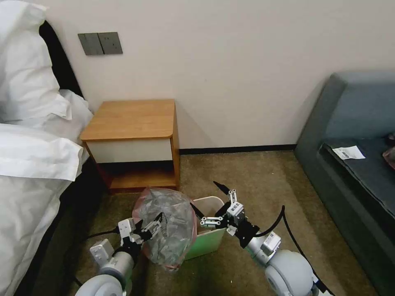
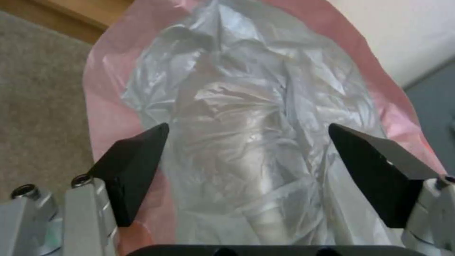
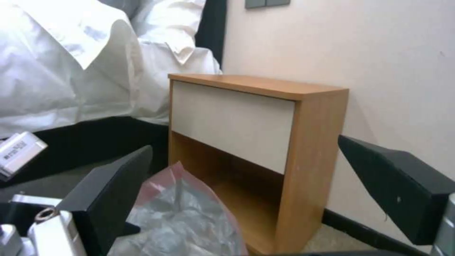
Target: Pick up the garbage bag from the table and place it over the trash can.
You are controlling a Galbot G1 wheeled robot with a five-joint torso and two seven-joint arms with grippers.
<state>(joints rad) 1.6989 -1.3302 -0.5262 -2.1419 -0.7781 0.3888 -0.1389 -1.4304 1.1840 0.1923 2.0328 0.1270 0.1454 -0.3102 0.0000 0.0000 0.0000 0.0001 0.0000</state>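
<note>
Beyond both tools stands the bedside table [image 1: 131, 119], its top bare. The trash can [image 1: 207, 240] sits below the right tool [image 1: 210, 205], half hidden by the garbage bag [image 1: 168, 224], which drapes over it, just ahead of the left tool [image 1: 154, 226]; both tools are spread wide, gripping nothing

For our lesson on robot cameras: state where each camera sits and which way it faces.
Head view: high, looking down at table, trash can, both arms.
Left wrist view: on the left arm, facing the garbage bag between open left tool fingers.
Right wrist view: low, facing the table past the open right tool.
All share the bag.
</note>
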